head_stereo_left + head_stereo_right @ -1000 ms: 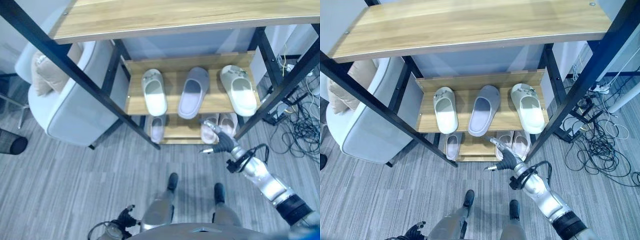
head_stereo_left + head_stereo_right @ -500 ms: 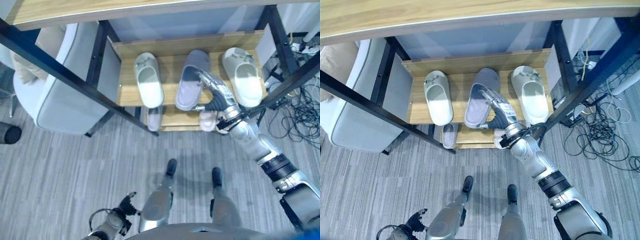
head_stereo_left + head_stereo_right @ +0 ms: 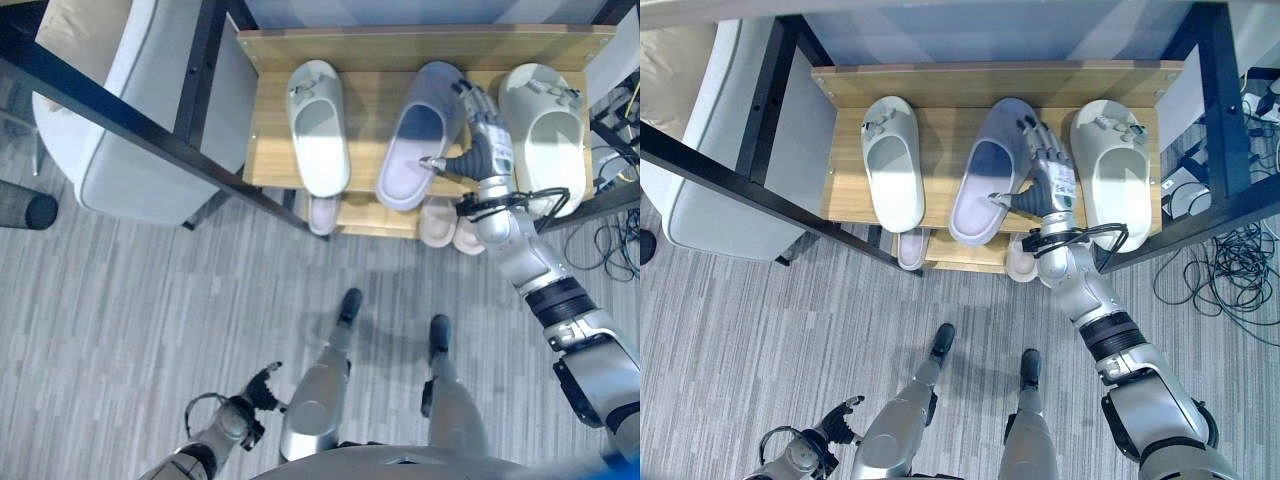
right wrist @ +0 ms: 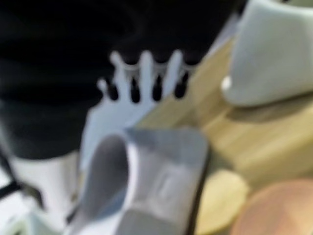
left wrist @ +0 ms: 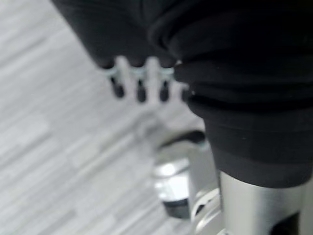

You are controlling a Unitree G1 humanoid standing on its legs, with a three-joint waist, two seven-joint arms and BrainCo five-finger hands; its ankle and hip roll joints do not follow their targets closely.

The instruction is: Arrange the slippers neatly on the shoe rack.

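Three slippers lie on the rack's middle wooden shelf (image 3: 370, 60): a pale green-white one (image 3: 318, 125) on the left, a grey-lilac one (image 3: 420, 135) in the middle, slightly turned, and a white one (image 3: 545, 125) on the right. My right hand (image 3: 485, 140) rests against the grey slipper's right side with its fingers straight along the upper and the thumb reaching onto the insole. The right wrist view shows those fingers (image 4: 144, 73) above the grey slipper (image 4: 146, 186). My left hand (image 3: 250, 400) hangs low over the floor, fingers relaxed.
On the lower shelf sit a lilac slipper (image 3: 322, 212) and a pinkish pair (image 3: 445, 225). A grey armchair (image 3: 140, 120) stands left of the rack behind a black slanted frame bar (image 3: 150, 130). Loose cables (image 3: 620, 240) lie on the floor at the right.
The camera has dipped toward the rack. My right hand moved forward to the grey slipper's right side. The left hand stayed low.
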